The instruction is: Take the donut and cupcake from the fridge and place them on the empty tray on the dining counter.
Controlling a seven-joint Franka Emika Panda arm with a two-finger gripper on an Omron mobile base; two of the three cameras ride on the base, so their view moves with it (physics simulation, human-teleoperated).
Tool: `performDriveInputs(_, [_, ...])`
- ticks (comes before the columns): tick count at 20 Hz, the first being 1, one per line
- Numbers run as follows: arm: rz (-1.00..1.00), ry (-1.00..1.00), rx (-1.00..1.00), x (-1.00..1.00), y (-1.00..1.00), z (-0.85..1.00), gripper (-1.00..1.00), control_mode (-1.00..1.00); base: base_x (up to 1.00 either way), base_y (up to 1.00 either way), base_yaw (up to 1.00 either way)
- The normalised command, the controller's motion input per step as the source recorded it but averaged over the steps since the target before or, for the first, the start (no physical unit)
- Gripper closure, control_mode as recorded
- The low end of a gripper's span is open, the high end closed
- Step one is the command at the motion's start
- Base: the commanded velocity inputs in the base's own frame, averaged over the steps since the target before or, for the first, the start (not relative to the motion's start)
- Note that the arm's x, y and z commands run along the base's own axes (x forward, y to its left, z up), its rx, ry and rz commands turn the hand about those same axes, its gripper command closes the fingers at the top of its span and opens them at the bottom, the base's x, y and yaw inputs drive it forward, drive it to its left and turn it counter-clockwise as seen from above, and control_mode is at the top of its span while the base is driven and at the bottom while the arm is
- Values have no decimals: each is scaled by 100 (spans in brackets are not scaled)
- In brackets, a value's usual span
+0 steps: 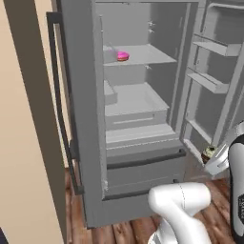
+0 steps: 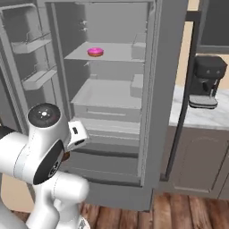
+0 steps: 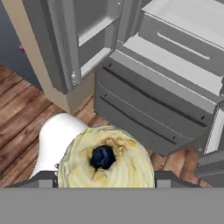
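Hand view is showing the gripper [image 3: 105, 181] clamping the cupcake [image 3: 106, 158] low before the open fridge [image 3: 157, 96]; donut [image 1: 123, 56] is sitting on the upper shelf, far above the hand.

The fridge [image 1: 90, 157] stands with both doors swung open, the pink-iced donut [image 1: 123, 56] lying flat on its upper shelf toward the left, while the cupcake [image 3: 105, 162], cream-topped with a dark centre, is held in the gripper outside, low before the bottom drawers.
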Motion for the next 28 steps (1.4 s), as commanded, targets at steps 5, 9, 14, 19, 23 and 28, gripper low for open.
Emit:
performDriveInputs(5, [0, 0, 0, 0, 0, 0, 100, 100, -98, -32, -46])
performDriveInputs(9, [0, 0, 0, 0, 0, 0, 100, 100, -66, -28, -60])
performDriveInputs(14, [0, 0, 0, 0, 0, 0, 100, 100, -49, -37, -59])
performDriveInputs(19, [0, 0, 0, 0, 0, 0, 100, 100, -33, -40, -56])
performDriveInputs(23, [0, 0, 0, 0, 0, 0, 100, 100, -31, -40, -55])
performDriveInputs(28, [0, 0, 0, 0, 0, 0, 100, 100, -31, -36, -56])
